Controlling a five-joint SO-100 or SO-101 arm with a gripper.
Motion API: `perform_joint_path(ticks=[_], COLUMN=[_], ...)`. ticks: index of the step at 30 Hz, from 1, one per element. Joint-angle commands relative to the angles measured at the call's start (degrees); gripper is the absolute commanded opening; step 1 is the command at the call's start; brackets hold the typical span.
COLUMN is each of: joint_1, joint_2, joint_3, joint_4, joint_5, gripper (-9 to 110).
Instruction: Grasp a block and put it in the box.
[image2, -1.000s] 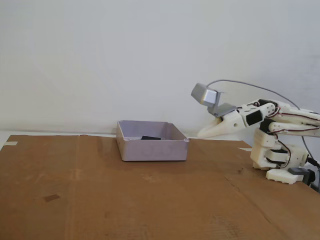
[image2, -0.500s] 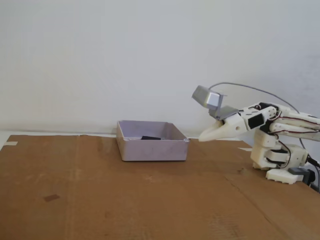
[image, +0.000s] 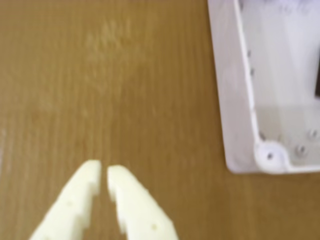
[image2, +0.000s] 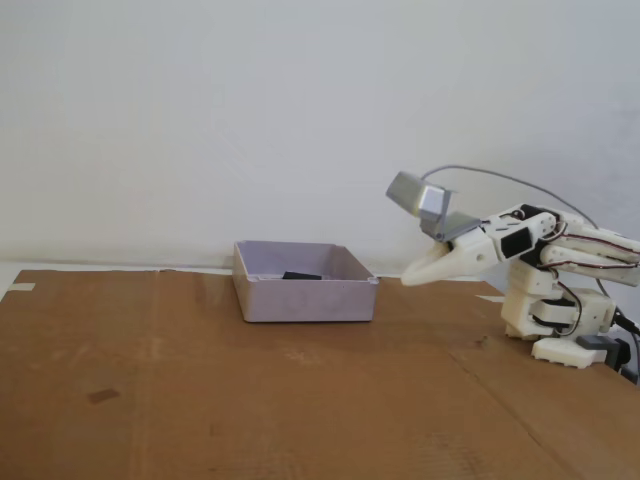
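Block (image2: 300, 275) seemingly inside box (image2: 305, 298), cardboard surface (image2: 250, 400)

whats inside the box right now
In the fixed view the box holds one small black block, lying toward its back. The near wall hides most of the floor, so anything low behind it can't be seen. The gripper is outside, empty.

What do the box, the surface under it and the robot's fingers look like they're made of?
The box looks like pale lavender-white moulded plastic: smooth walls, and a screw boss shows at its corner in the wrist view. The surface looks like brown corrugated cardboard, matte, with fine parallel ribs and a seam. The fingers look like cream plastic, possibly 3D-printed; blur hides any layer lines.
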Motion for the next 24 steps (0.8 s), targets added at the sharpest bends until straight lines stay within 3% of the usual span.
perform_joint_path(ticks=[1,24], joint_1=[-0.88,-1.49], joint_2=[2.72,2.72], joint_3=[2.55,2.55], joint_4=[3.78,27.51], joint_5=[0.35,0.35], gripper=[0,0])
